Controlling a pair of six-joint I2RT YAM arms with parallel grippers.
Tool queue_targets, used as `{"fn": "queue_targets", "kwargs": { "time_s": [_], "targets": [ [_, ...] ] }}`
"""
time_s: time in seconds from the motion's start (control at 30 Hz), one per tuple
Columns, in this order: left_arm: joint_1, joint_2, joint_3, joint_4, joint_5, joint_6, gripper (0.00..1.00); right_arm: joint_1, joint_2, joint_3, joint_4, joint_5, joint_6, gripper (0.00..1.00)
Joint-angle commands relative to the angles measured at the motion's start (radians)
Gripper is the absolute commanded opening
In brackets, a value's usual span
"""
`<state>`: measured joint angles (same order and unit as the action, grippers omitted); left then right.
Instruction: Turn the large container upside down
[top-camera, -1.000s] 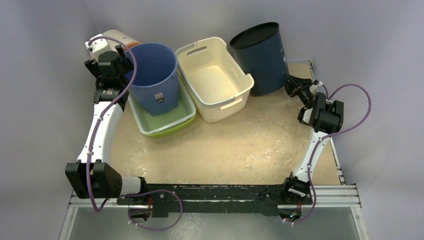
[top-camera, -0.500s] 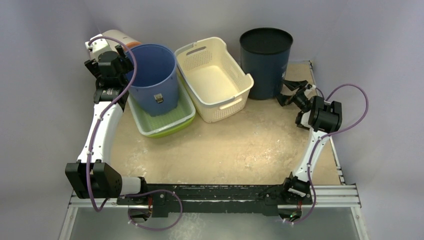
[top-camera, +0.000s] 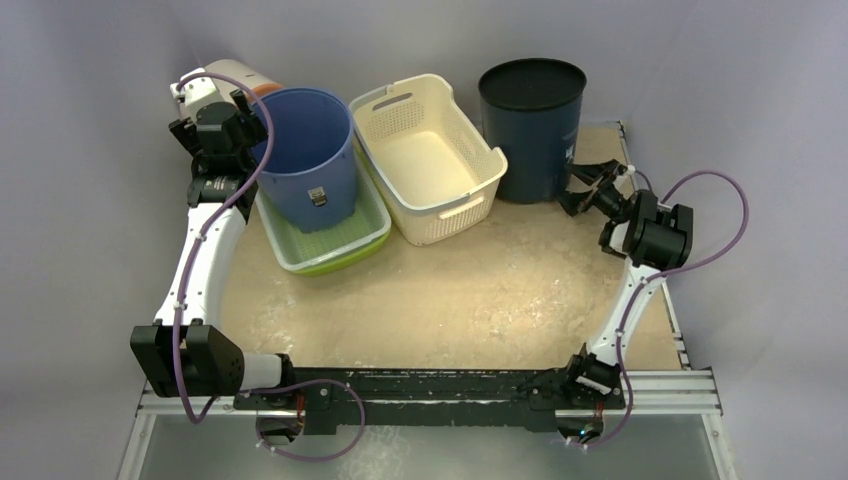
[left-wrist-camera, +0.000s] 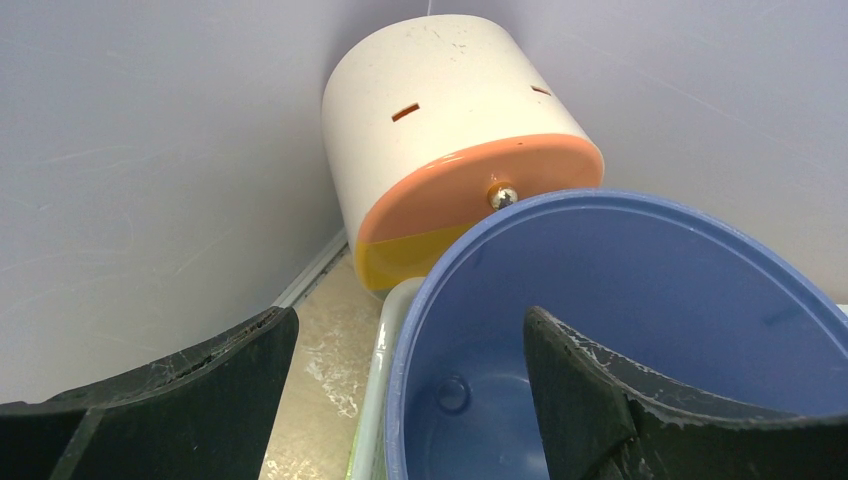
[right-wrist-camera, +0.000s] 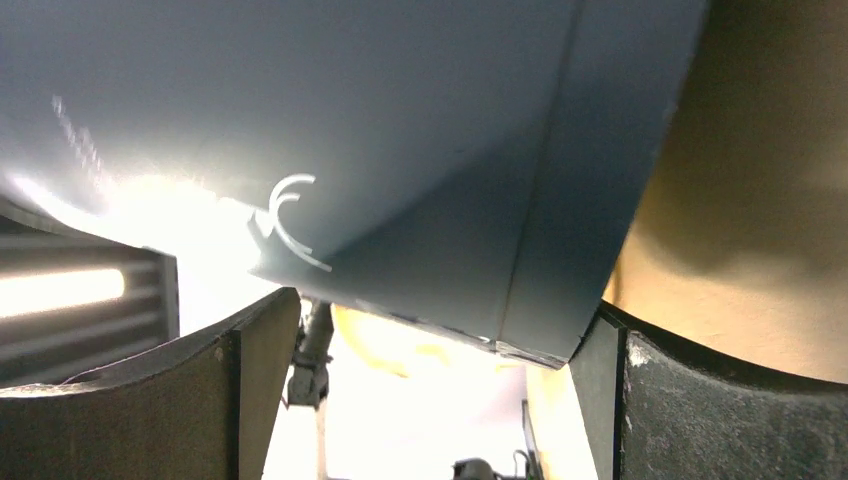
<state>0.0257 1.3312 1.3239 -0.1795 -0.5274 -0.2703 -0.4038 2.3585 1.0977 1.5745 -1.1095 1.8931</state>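
Standing at the far right of the bench (top-camera: 480, 290), the large container (top-camera: 535, 150) (dark navy, round, a bit tapered) sits level on one end, right beside the cream basket (top-camera: 445, 215). From the overhead cam its top face reads as a flat dark disc, and tbh I can't tell whether that's the open mouth or the closed base.

Right gripper (top-camera: 585, 188) is low down by the container's near-right side, pointed at the wall near the bottom. Jaws are wide apart. In the wrist cam the two fingers (right-wrist-camera: 150, 400) sit at the bottom corners of the frame w/ the navy wall filling much of the view above them. A vertical seam and a small white curved mark show on it. Can't tell if either finger actually touches the plastic, but they aren't closed on it.

Left gripper (left-wrist-camera: 410, 315) is over at the far left, up at the rim of the blue bucket (top-camera: 300, 185). Jaws apart there too, w/ the bucket's rim running up between the fingers, not pinched. The bucket stands mouth up inside a green tray (top-camera: 372, 228), which lies just left of the basket. Behind the bucket, in the corner, a white cylinder (left-wrist-camera: 450, 130) w/ an orange end lies on its side, a small metal knob in the middle of the orange face.
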Motion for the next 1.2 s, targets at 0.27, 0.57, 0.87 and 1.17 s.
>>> {"fn": "queue_targets", "kwargs": {
  "time_s": [0.27, 0.57, 0.87, 1.17],
  "targets": [
    [0.005, 0.015, 0.05, 0.06, 0.026, -0.014, 0.83, -0.026, -0.215, 0.104, -0.322, -0.148, -0.55, 1.0],
    [0.005, 0.02, 0.035, 0.064, 0.015, -0.011, 0.83, -0.045, -0.2, 0.352, -1.476, 0.077, -1.371, 1.0],
    [0.005, 0.054, 0.065, 0.06, 0.014, -0.007, 0.83, -0.046, -0.2, 0.389, -1.596, 0.211, -1.46, 1.0],
    [0.006, 0.069, 0.066, 0.067, 0.046, -0.005, 0.81, -0.045, -0.304, 0.41, -1.713, 0.395, -1.56, 1.0]
  ]
}}
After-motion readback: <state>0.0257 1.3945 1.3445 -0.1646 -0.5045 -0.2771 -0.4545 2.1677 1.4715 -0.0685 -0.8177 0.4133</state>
